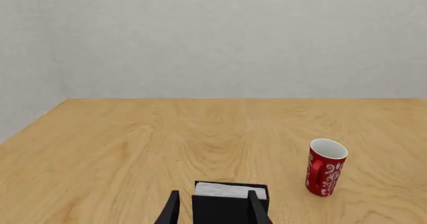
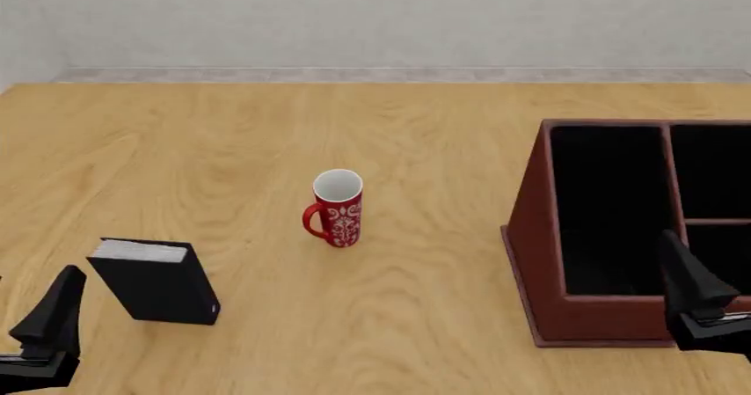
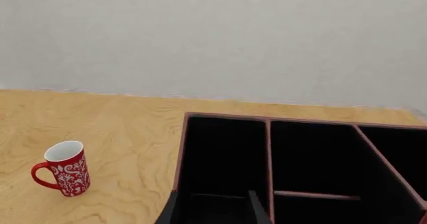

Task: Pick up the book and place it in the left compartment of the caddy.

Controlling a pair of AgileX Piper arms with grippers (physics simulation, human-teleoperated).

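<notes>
Both grippers sit parted and empty — left gripper (image 2: 47,325) low at the table's (image 2: 235,131) near-left edge, right gripper (image 2: 701,303) over the caddy's (image 2: 530,228) front rim. Red mug (image 2: 337,208) stands mid-table, well apart from both. The book (image 2: 155,281) stands upright just beside the left gripper — not touching; left compartment (image 2: 604,210) holds nothing.

Book (image 2: 155,281) left, mug (image 2: 338,208) centre, caddy (image 2: 534,228) right.
</notes>
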